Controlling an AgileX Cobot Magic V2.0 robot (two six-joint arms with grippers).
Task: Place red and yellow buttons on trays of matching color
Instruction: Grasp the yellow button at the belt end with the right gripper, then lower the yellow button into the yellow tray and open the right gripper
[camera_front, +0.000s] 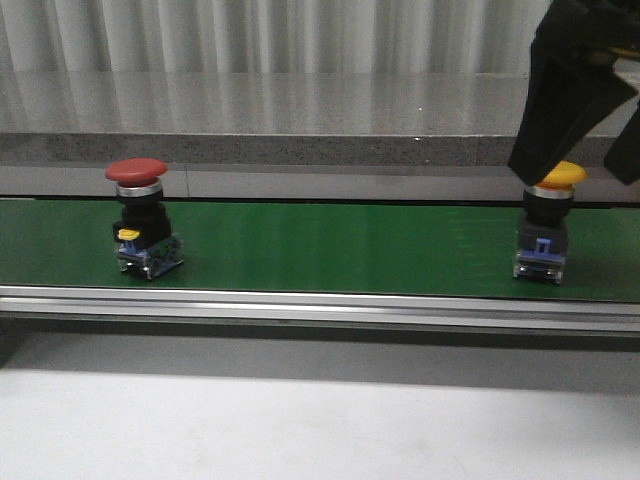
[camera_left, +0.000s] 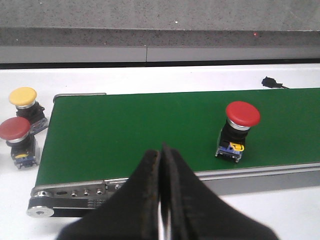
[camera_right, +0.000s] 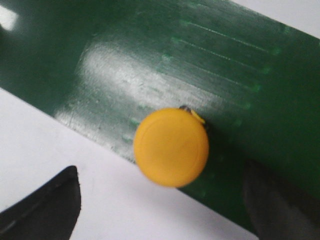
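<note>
Here, right jaws gape over yellow button (camera_front: 553, 179) — belt (camera_front: 330, 250) beneath.

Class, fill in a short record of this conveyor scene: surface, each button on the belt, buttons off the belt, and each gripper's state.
surface: green conveyor belt
red button: upright on belt, left side
yellow button: upright on belt, right side
off belt: spare yellow button and spare red button beside the belt's end
left gripper: shut, empty
right gripper: open above yellow button
</note>
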